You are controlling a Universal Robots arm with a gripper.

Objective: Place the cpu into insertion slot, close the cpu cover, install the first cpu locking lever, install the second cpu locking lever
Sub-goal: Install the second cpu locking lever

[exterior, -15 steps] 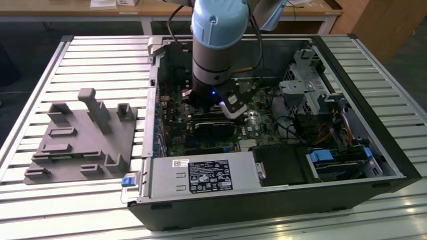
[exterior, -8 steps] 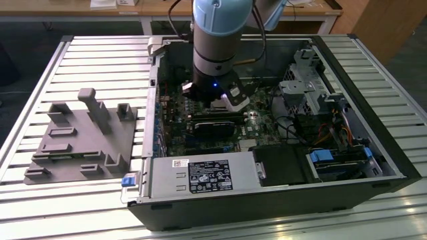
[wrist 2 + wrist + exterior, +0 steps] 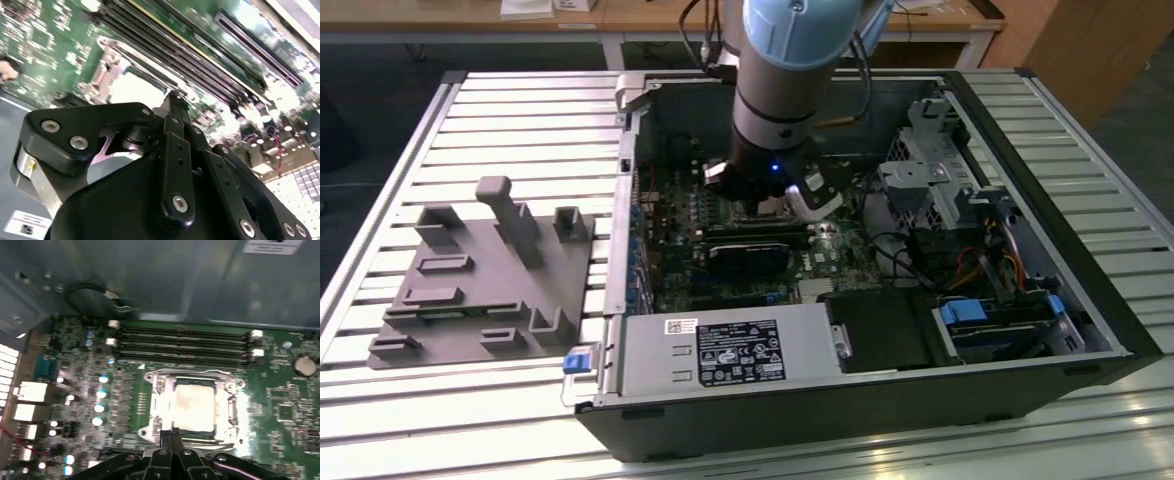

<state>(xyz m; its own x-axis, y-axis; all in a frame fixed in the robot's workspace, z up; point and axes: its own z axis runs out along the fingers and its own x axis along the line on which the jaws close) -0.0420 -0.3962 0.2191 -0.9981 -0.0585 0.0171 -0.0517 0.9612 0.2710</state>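
Cpu [image 3: 194,406] lies flat, face up, square under the cpu cover [image 3: 159,405], just ahead of the gripper [image 3: 172,431], whose fingertips are pressed together, holding nothing.

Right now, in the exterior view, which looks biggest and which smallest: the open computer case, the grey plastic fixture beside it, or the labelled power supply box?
1. Computer case, clearly largest.
2. Grey plastic fixture.
3. Power supply box.
The last two look close in size, so that order is unsure.

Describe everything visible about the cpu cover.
The cpu cover is a thin silvery metal frame with a square cut-out. It lies flat and closed over the socket on the green motherboard, and the pale cpu shows through its window. The gripper hovers at one edge of the frame; whether it touches is unclear.
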